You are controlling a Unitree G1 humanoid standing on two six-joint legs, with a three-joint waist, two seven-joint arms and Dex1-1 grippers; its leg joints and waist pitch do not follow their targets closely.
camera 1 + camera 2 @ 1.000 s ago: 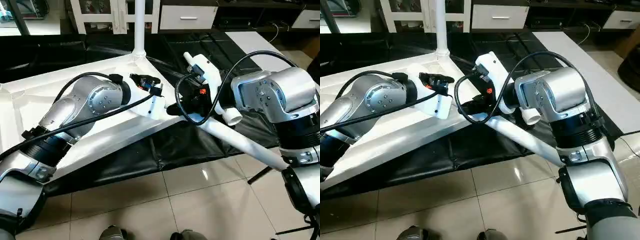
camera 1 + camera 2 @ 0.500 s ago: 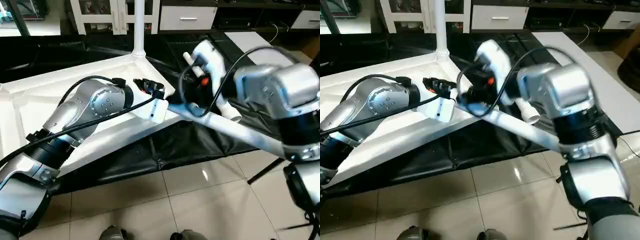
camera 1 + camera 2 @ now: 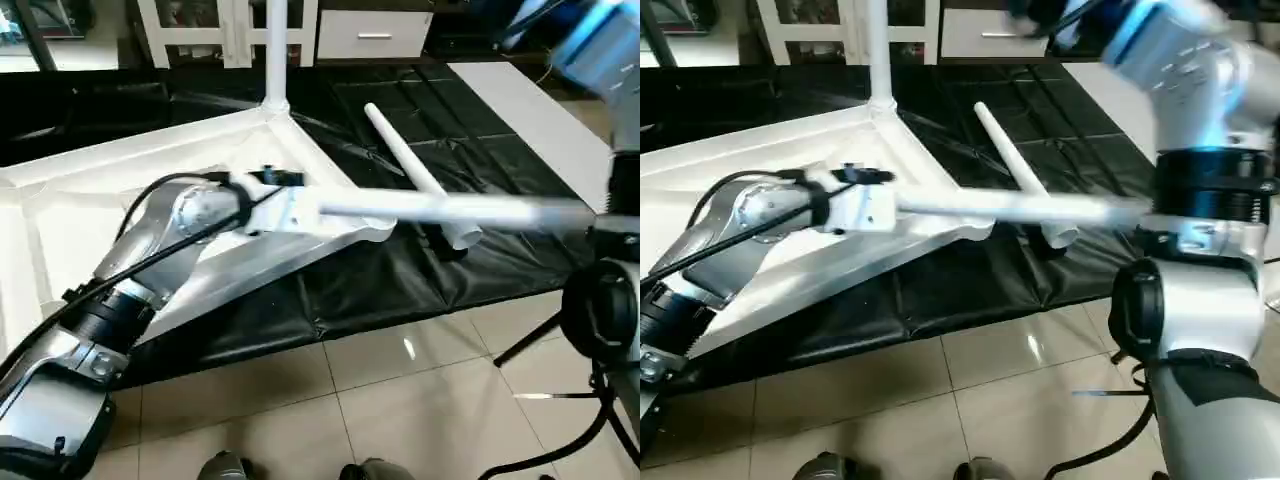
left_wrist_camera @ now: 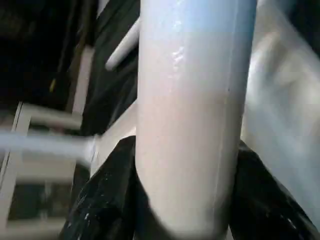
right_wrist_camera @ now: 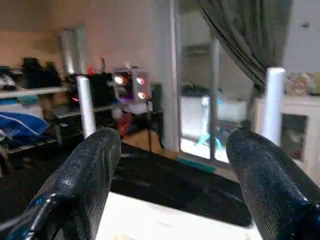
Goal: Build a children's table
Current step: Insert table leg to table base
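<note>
Left end effector [image 4: 185, 220] clenched on one leg [image 3: 450, 210], right end effector [image 5: 175, 165] released — leg's long free end toward 3 o'clock could lever loose.

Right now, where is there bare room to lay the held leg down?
The black mat is bare between the loose leg and the white board. The tile floor in front is open too. It is crowded at the table top's near corner, where the left end effector grips the held leg, and by the upright leg.
</note>
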